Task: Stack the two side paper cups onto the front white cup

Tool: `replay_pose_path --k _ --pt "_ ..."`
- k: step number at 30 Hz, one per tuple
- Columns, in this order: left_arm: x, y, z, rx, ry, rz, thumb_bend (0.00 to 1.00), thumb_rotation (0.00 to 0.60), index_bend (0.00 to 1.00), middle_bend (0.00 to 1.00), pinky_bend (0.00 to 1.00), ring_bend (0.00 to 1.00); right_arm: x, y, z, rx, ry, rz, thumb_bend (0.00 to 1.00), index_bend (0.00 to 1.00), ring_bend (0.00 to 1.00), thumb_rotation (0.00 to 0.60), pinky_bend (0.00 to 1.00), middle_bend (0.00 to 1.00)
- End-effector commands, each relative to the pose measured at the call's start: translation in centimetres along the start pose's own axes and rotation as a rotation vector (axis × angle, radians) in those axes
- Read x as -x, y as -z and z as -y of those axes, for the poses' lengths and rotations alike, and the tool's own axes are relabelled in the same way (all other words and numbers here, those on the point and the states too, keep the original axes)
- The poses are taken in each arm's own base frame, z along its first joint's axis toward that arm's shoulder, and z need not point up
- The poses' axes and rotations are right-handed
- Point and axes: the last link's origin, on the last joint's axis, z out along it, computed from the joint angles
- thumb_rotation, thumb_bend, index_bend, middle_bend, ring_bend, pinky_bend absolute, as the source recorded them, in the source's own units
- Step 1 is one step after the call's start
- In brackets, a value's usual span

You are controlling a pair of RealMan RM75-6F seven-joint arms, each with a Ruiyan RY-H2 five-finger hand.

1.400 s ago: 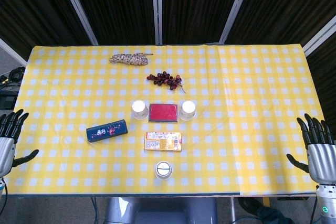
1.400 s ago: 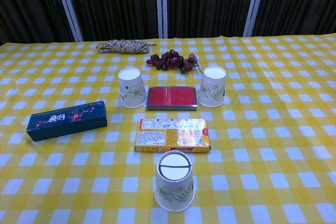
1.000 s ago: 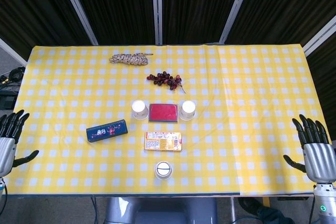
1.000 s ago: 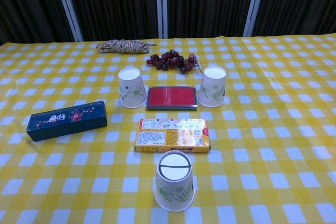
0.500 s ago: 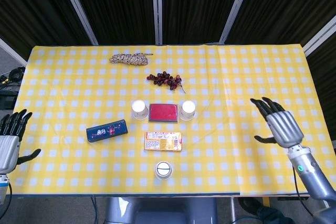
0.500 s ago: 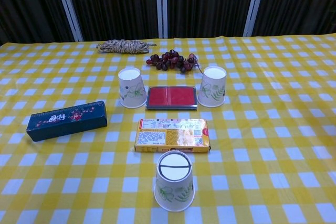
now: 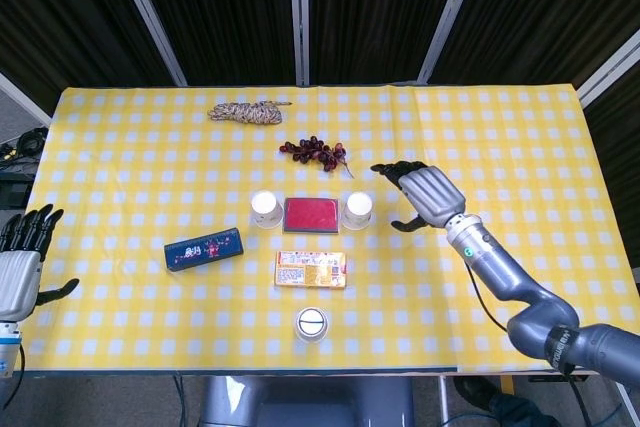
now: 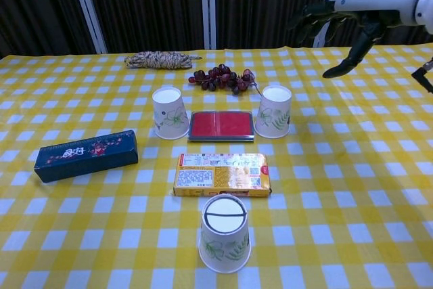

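Observation:
Three upside-down paper cups with a leaf print stand on the yellow checked cloth. The front cup (image 7: 311,324) (image 8: 224,233) is near the table's front edge. The left side cup (image 7: 266,209) (image 8: 170,112) and the right side cup (image 7: 357,210) (image 8: 274,111) flank a red pad. My right hand (image 7: 424,193) (image 8: 343,13) hovers open, fingers spread, above the table just right of the right side cup, not touching it. My left hand (image 7: 22,263) is open at the table's front left corner, far from every cup.
Between the side cups lies a red pad (image 7: 312,215) (image 8: 221,126). An orange snack packet (image 7: 311,269) (image 8: 222,174) lies in front of it, a dark blue box (image 7: 205,249) (image 8: 86,155) to the left. Grapes (image 7: 315,152) (image 8: 222,78) and a rope coil (image 7: 245,111) (image 8: 160,59) lie further back.
My right hand has swung from the table's front right edge inward and slightly down, arriving beside the right side cup. The left hand has sunk slightly. The cups have not moved.

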Motion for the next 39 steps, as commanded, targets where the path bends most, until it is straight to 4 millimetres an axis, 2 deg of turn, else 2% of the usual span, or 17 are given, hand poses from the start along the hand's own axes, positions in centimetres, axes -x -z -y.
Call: replay_pose_path --k 1,7,14,24,30,39 --pt "0.1 -0.1 0.1 -0.002 0.001 0.005 0.00 0.600 0.00 0.00 0.00 0.00 1.5 -2.3 1.3 0.008 0.026 0.035 0.12 0.18 0.21 0.600 0.26 0.23" --pt "0.3 -0.3 0.2 -0.008 -0.001 0.017 0.00 0.600 0.00 0.00 0.00 0.00 3.9 -4.2 1.9 0.047 0.088 0.050 0.12 0.18 0.21 0.600 0.26 0.23" --pt "0.4 -0.4 0.3 -0.016 -0.002 0.019 0.00 0.600 0.00 0.00 0.00 0.00 5.4 -5.1 2.1 0.072 0.101 0.067 0.13 0.19 0.22 0.600 0.27 0.24" --pt "0.7 -0.5 0.3 -0.015 -0.007 0.029 0.00 0.600 0.00 0.00 0.00 0.00 6.0 -5.6 1.7 0.087 0.084 0.051 0.14 0.25 0.31 0.600 0.37 0.34" --pt "0.8 -0.6 0.2 -0.016 -0.009 0.033 0.00 0.600 0.00 0.00 0.00 0.00 6.2 -6.0 1.9 0.083 0.080 0.022 0.22 0.31 0.37 0.600 0.43 0.41" --pt "0.7 -0.5 0.1 -0.015 -0.010 0.032 0.00 0.600 0.00 0.00 0.00 0.00 6.1 -5.9 2.0 0.077 0.060 0.017 0.27 0.34 0.40 0.600 0.45 0.44"
